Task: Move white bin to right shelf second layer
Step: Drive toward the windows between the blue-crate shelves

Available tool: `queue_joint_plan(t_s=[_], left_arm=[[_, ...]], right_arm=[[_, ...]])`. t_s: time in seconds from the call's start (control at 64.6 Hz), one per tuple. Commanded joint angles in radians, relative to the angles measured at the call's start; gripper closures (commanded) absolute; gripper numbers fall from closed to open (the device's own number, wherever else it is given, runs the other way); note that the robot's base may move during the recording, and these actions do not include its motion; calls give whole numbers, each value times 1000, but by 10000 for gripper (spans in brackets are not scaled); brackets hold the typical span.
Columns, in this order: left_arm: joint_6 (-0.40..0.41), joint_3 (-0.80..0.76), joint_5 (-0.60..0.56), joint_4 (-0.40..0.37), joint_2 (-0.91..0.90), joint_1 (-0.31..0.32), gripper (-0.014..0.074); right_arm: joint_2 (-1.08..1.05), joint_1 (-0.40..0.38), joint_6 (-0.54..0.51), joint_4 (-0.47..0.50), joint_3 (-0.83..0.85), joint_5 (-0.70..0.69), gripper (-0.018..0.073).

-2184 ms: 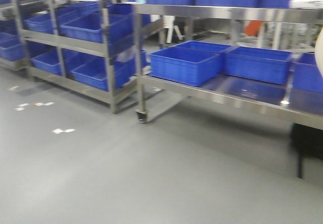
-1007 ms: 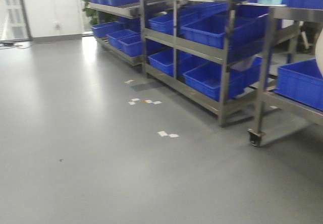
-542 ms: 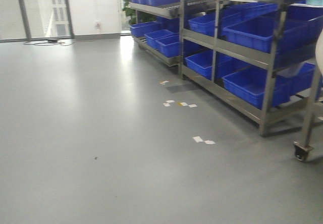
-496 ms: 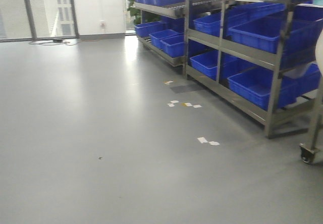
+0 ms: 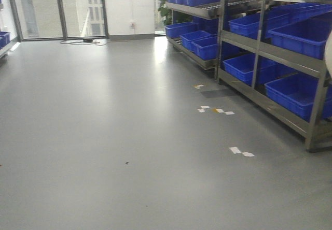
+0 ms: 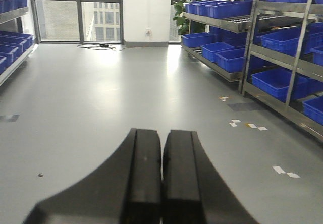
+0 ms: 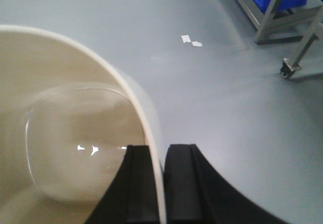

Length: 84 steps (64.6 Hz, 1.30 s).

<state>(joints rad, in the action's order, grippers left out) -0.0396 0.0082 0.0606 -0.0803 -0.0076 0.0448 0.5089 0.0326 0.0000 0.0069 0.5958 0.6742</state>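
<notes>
Clamping white bin (image 7: 65, 128) rim, right gripper (image 7: 162, 156).

Floor: a smooth grey floor (image 5: 104, 137) is seen, with window light reflected at its far end.
Racks: steel racks (image 5: 315, 111) are ranged along the right side, and blue crates (image 5: 298, 92) are held on their levels.
Tape marks: small white tape marks (image 5: 241, 151) are stuck to the floor near the racks.
Far wall: tall windows (image 5: 57, 15) are set left of a white wall (image 5: 129, 4), and a cable (image 5: 85, 41) is laid below them.
Plant: a green plant (image 6: 189, 2) is partly hidden behind the far rack.
Caster: a caster wheel (image 7: 287, 68) is fitted under a steel leg.
</notes>
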Motion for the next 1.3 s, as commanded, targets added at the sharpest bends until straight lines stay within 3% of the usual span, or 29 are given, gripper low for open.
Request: queue_joint_plan(t_s=[0.0,1.285], left_arm=[[5,27,-83,-5,-15,6,512],[5,27,-83,-5,-15,6,512]], right_arm=[[2,-5,0,5,30,-90,504],[2,-5,0,5,30,-90,504]])
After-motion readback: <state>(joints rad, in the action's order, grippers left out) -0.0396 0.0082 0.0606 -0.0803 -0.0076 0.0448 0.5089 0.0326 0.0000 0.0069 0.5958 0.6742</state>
